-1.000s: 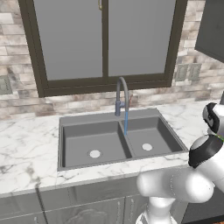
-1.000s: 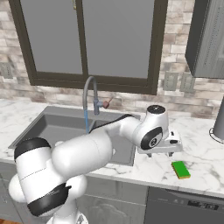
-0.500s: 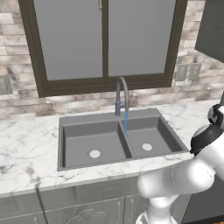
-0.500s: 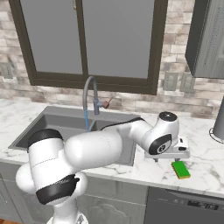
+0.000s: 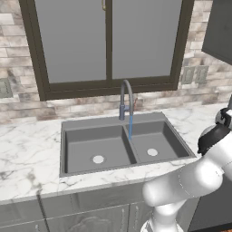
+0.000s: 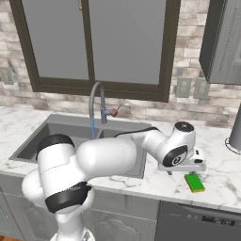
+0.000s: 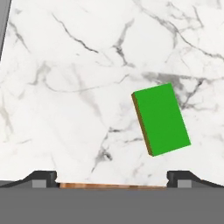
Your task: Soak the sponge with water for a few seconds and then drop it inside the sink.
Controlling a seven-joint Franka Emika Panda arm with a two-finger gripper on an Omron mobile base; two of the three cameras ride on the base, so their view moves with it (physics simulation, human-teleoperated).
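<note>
So the sponge (image 7: 161, 119) lay flat on the marble counter (image 7: 78, 65), right of the sink (image 6: 33, 141). The gripper (image 7: 112, 177) hung above it, jaws wide and empty. Sponge looked off-centre, maybe skewed, so closing could clip an edge.

Marble counter (image 5: 27, 154), white w/ grey veins, runs full width along the wall. Arched grey faucet (image 5: 126, 97) at back edge, small reddish handle on its right side. Dark-framed window (image 5: 108, 43), two panes, directly behind faucet. Brick backsplash (image 5: 27, 106) in tan/grey. Paired outlets (image 6: 190, 88) on wall to right; dark upper cabinet (image 6: 225, 42) above them. Grey base cabinets (image 5: 68, 215) under counter. Dishwasher front (image 6: 202, 223) at lower right.
</note>
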